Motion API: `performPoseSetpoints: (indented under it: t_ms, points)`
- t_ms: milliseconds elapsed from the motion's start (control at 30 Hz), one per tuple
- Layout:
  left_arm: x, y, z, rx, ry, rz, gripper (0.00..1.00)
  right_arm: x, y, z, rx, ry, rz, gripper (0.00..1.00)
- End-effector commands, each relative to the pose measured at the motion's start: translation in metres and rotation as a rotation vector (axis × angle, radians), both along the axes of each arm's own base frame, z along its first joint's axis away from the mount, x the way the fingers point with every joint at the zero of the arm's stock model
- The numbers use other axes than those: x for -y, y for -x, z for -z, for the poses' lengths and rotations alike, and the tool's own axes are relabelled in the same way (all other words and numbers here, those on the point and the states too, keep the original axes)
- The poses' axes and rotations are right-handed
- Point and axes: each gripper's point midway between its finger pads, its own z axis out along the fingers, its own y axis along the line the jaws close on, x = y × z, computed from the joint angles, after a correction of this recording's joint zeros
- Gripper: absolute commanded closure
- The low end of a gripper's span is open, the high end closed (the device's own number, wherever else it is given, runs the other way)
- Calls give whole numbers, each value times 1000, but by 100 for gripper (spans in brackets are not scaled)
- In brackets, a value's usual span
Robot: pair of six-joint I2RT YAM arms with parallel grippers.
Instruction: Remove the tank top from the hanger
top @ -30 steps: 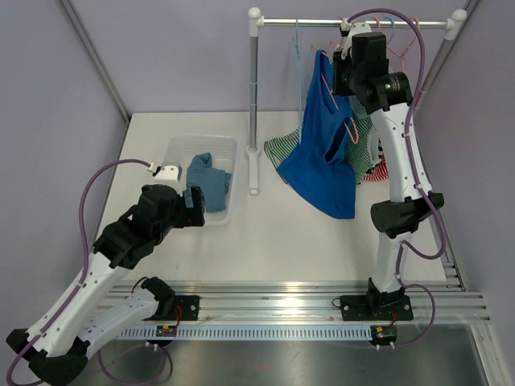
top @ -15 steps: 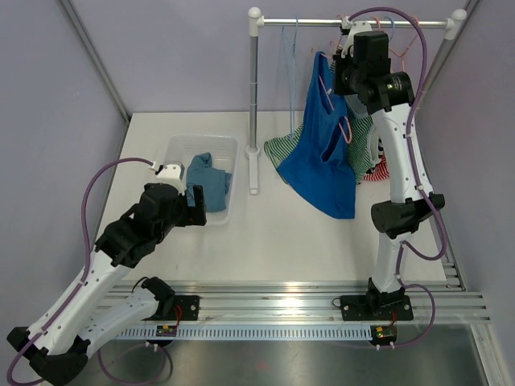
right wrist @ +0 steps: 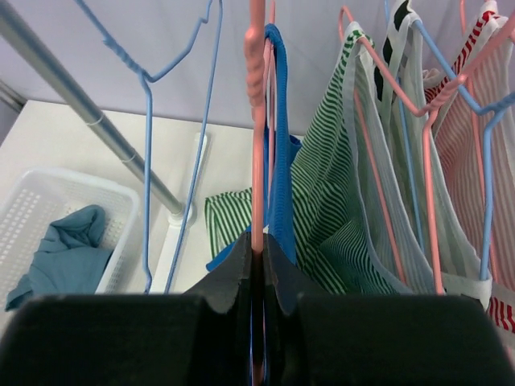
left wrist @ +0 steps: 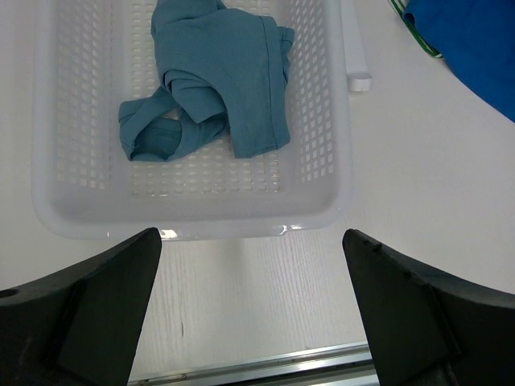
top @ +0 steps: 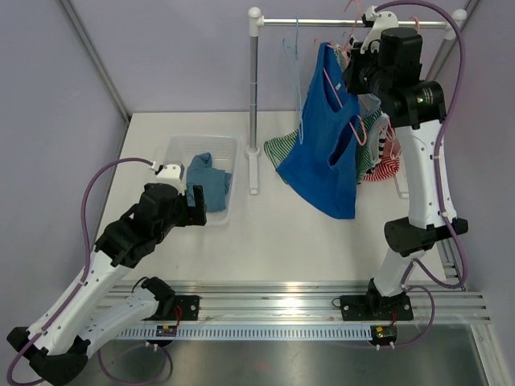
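Lilac walls [top: 177, 64], white table [top: 265, 241] (metal rail [top: 282, 301] along near edge).

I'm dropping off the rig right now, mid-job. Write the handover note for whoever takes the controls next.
The right gripper is shut on the pink hanger just below its neck, up near the rail.
The left gripper is open and empty, hovering at the near edge of the white basket, which holds a teal garment.
The blue tank top hangs on the pink hanger.
Done: hanger gripped. Whether its hook is off the rail cannot be told.
Left: slip the tank top off the hanger.
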Motion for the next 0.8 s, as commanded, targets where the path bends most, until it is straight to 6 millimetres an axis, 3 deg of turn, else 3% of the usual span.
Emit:
performPoseSetpoints:
  t_ms: [0, 33, 67, 133, 167, 233, 367, 467, 500, 533, 567, 633, 700, 733, 767]
  points:
    - [11, -6, -26, 70, 76, 20, 1, -2, 35, -44, 108, -71, -63, 100]
    - [14, -6, -29, 74, 90, 30, 1, -5, 41, -48, 119, -82, -79, 100]
    - [16, -7, -36, 88, 106, 34, 1, -6, 42, -35, 89, -80, -86, 100]
    - [21, -7, -41, 90, 131, 50, 1, -2, 64, -51, 137, -100, -99, 100]
    - [24, -8, -45, 98, 143, 54, 1, -1, 67, -41, 115, -97, -97, 100]
    - [28, -8, -48, 95, 164, 60, 1, 5, 93, -58, 168, -119, -100, 100]
    - [51, -11, -61, 106, 222, 113, 1, 10, 138, -61, 178, -134, -141, 100]
    - [78, -14, -83, 137, 226, 152, 1, 8, 161, -41, 113, -140, -174, 100]
    - [91, -9, -92, 163, 228, 179, 1, 10, 181, -40, 112, -149, -190, 100]
    - [104, -11, -113, 200, 255, 197, 1, 9, 186, -24, 71, -149, -200, 100]
    - [115, -9, -124, 222, 268, 221, 1, 10, 208, -26, 88, -165, -231, 100]
    - [142, 4, -157, 288, 305, 310, 1, 9, 224, -8, 48, -189, -245, 100]
    - [178, 13, -177, 346, 301, 408, 1, 14, 255, -6, 63, -205, -261, 100]
    - [187, 16, -204, 400, 342, 430, 1, 16, 262, 3, 43, -206, -260, 100]
    - [205, 13, -202, 414, 296, 466, 1, 21, 278, 1, 69, -204, -259, 100]
